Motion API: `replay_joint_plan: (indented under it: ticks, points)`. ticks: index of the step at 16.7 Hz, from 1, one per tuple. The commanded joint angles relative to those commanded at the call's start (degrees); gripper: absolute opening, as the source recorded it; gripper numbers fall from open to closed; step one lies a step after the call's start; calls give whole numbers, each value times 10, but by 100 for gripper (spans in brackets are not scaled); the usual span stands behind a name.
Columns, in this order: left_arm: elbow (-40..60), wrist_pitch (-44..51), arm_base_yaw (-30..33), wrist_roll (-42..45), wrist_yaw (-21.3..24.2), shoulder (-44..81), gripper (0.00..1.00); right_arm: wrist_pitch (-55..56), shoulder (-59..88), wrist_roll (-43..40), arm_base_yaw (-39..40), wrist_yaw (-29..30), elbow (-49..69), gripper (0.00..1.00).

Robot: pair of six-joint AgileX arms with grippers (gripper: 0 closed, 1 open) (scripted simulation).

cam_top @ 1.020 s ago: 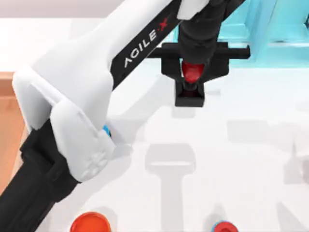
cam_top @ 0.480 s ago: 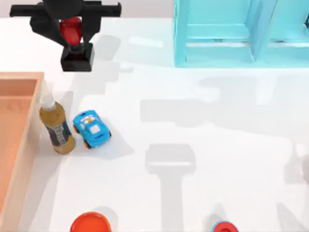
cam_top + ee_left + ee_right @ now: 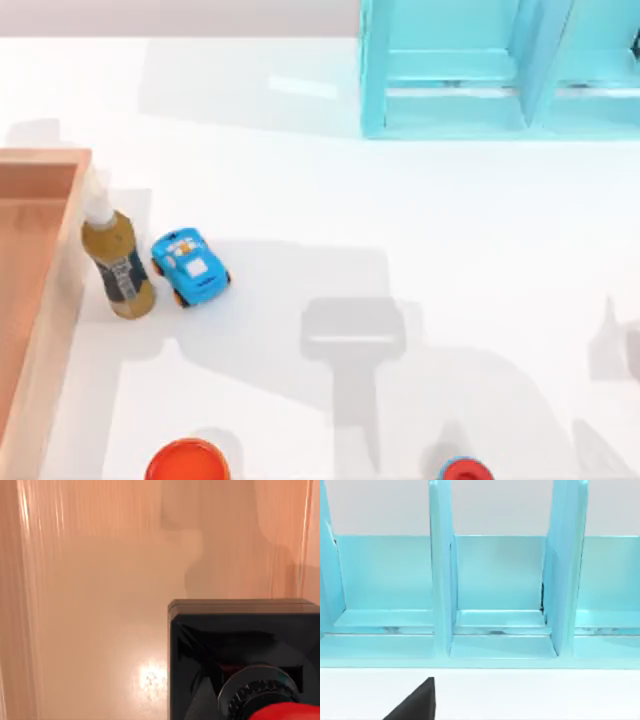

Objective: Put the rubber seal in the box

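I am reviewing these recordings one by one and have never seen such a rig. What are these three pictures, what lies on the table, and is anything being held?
Two robot arms work at a white table. One picture looks down from above; the other two come from cameras on each arm's wrist.

From above, a shallow light brown wooden box sits at the left edge. Beside it stand a brown bottle with a white cap and a blue toy car. A turquoise shelf rack is at the back, and an orange-red round lid and a small red-and-blue round thing are at the front.

The left wrist camera looks into the box at the rubber seal, a black block with a red knob, apparently carried by that arm. The right wrist camera faces the rack.
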State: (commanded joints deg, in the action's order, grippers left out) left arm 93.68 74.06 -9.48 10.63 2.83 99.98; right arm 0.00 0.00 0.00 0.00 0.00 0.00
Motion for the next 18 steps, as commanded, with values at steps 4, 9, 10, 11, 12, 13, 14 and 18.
replay_joint_plan:
  ticks: [4,9,10,11,12,13,14,18]
  points:
    - [-97,-32,-81,78,15,-74,0,0,0,0,0,0,0,100]
    - [-110,-36,-92,89,17,-84,0,0,0,0,0,0,0,100]
    - [-109,-34,-90,89,16,-81,0,0,0,0,0,0,0,100]
    - [-111,-36,-89,89,16,-81,0,0,0,0,0,0,0,100]
    - [-119,-44,-89,89,16,-80,0,0,0,0,0,0,0,100]
    - [-131,-56,-89,88,16,-78,0,0,0,0,0,0,0,100]
    - [-144,-73,-89,88,16,-76,0,0,0,0,0,0,0,100]
    - [-205,-154,-88,86,16,-67,0,0,0,0,0,0,0,100]
